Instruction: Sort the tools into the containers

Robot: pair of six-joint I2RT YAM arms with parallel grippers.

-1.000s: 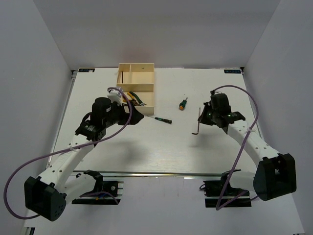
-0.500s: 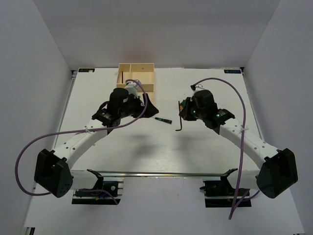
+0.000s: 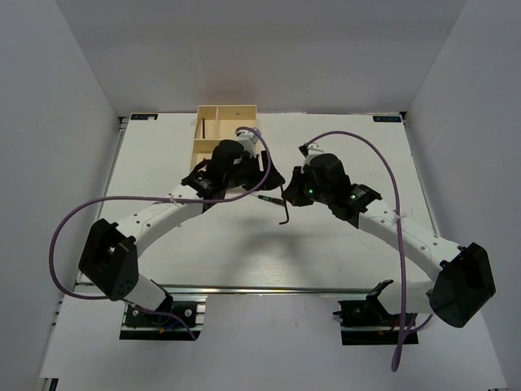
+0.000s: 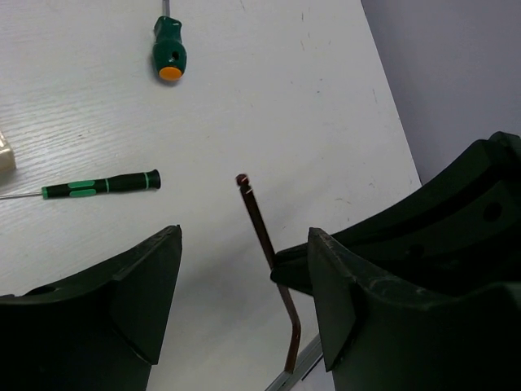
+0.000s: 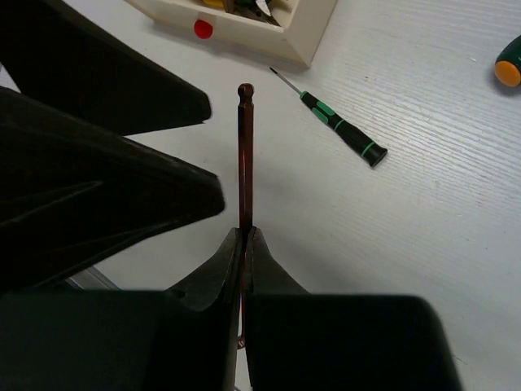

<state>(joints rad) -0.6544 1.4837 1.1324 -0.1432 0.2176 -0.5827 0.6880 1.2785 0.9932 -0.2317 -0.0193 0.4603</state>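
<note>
My right gripper is shut on a dark L-shaped hex key, which it holds in the air over the table's middle. My left gripper is open, its fingers on either side of the hex key and not touching it. On the table lie a thin green-and-black screwdriver and a stubby green screwdriver. The cream tray stands at the back left. Its red dot and a bit of the yellow-handled pliers appear in the right wrist view.
The left arm crosses in front of the tray and hides its near compartment from above. The thin screwdriver lies just below both grippers. The table's front edge runs close to the hex key in the left wrist view.
Both arms have swung to the table's middle. The right one carried the hex key leftward. The left gripper left the tray, came round the key, and its jaws have narrowed somewhat.
</note>
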